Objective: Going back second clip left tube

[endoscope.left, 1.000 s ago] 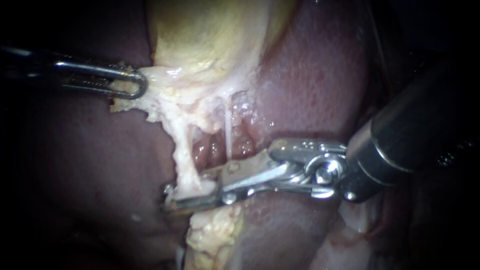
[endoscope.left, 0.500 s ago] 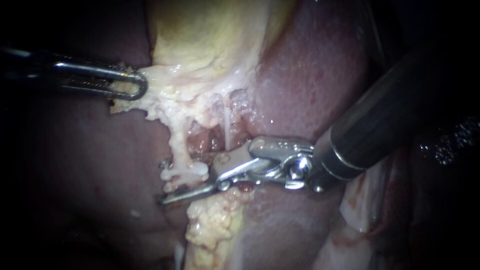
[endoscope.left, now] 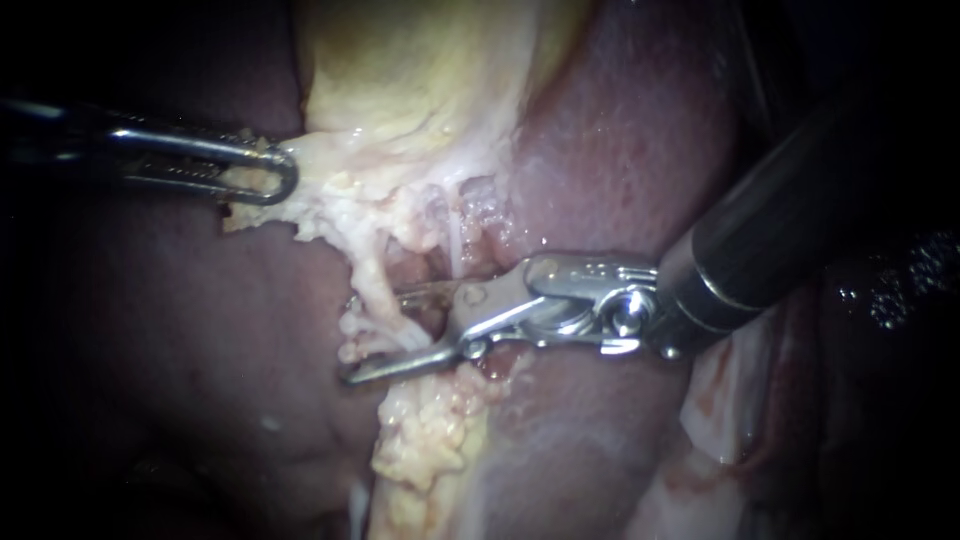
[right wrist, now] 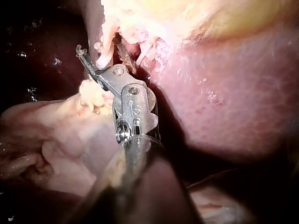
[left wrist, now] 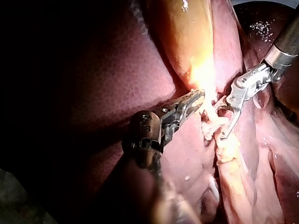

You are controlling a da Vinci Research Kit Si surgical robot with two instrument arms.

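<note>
Jaws of the left instrument (endoscope.left: 285, 172) are clamped on the edge of the gallbladder (endoscope.left: 420, 80), while those of the right instrument (endoscope.left: 348, 340) stand apart around the left tube (endoscope.left: 375, 285), with a thinner tube (endoscope.left: 455, 245) just beside and lumpy yellow fat (endoscope.left: 430, 430) just under the lower jaw.

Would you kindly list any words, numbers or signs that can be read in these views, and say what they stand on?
Right instrument: small engraved marks on its metal joint, which look like "IS" or "1S".
Left instrument: small engraved marks on its metal joint.
Liver and gallbladder: none.
</note>
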